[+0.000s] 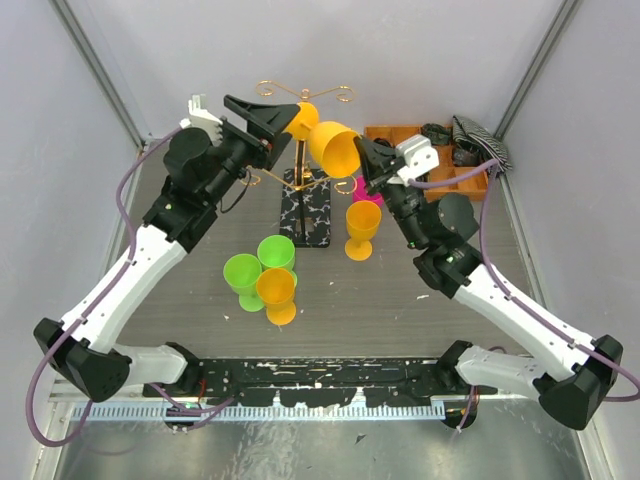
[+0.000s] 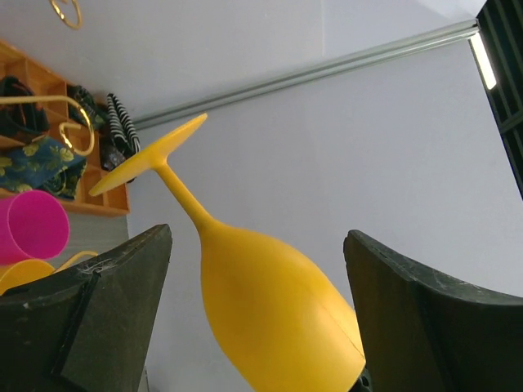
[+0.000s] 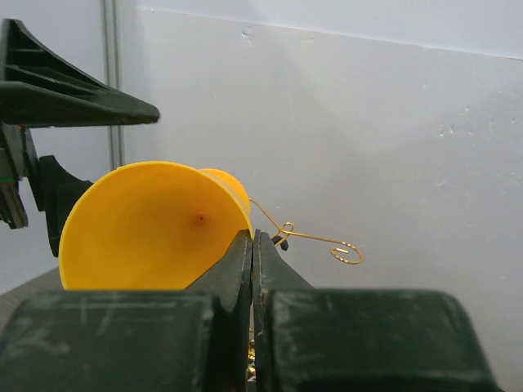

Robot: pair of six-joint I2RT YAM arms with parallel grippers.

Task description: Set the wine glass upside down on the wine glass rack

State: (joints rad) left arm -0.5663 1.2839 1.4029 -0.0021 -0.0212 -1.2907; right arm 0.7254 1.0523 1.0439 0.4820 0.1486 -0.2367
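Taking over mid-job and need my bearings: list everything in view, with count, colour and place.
wine glass: one, yellow, airborne beside rack top
wine glass rack: one, gold, black speckled base, centre back
green glasses: two, in front of rack
orange glass: one, beside the green ones
yellow glass: one, upright, right of rack base
pink glass: one, partly hidden behind it
compartment tray: one, orange, back right
left gripper: black, open, flanking the wine glass
right gripper: black, shut on its rim

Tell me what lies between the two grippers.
The yellow wine glass: the right gripper pinches its rim, the open left gripper brackets its bowl. Top and wrist views show it.
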